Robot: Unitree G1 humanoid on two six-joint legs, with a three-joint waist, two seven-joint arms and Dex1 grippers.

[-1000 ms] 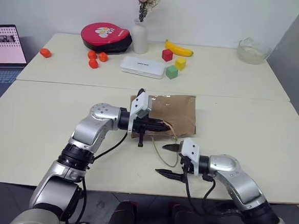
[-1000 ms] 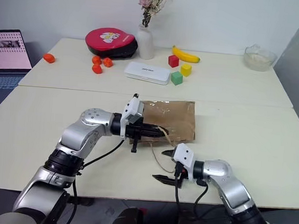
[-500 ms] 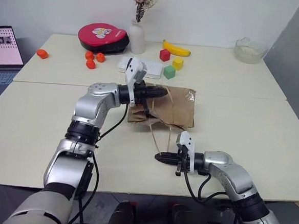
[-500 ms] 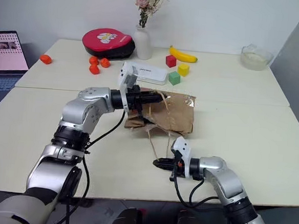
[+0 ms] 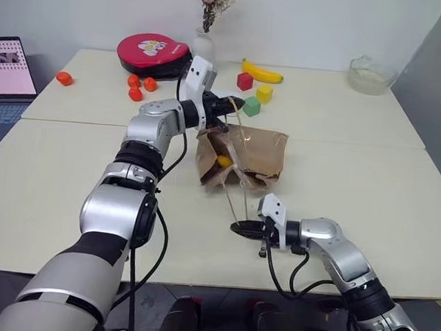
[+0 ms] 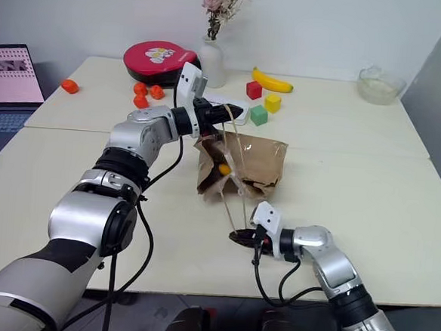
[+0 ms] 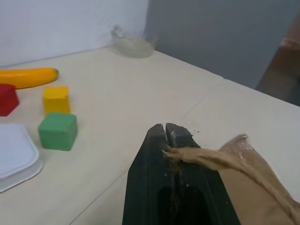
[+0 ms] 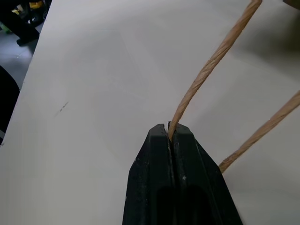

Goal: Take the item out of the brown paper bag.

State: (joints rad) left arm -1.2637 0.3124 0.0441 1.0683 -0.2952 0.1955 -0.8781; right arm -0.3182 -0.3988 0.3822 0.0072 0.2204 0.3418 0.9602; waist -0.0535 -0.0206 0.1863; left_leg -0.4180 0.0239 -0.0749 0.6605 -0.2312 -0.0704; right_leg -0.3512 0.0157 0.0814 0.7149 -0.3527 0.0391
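Note:
The brown paper bag point(image 5: 257, 156) stands half raised on the table's middle, its mouth pulled open toward me. Inside the mouth shows the item point(image 5: 223, 161), small, rounded and orange-yellow. My left gripper point(image 5: 236, 104) hangs above the bag's far edge, shut on one twisted-cord handle point(image 7: 220, 159). Low over the table near me, my right gripper point(image 5: 236, 228) is shut on the other cord handle point(image 8: 211, 63), which runs taut up to the bag.
At the back lie a banana point(image 5: 262, 73), red point(image 5: 244, 81), yellow point(image 5: 265, 94) and green point(image 5: 252, 105) blocks, a white vase point(image 5: 204, 49), a red round case point(image 5: 153, 52), small orange fruits point(image 5: 138, 88) and a glass bowl point(image 5: 369, 76). A laptop point(image 5: 6, 71) stands far left.
My right gripper shut on the near handle. My left gripper rose and moved away with the other handle, lifting the bag's mouth open so the item shows.

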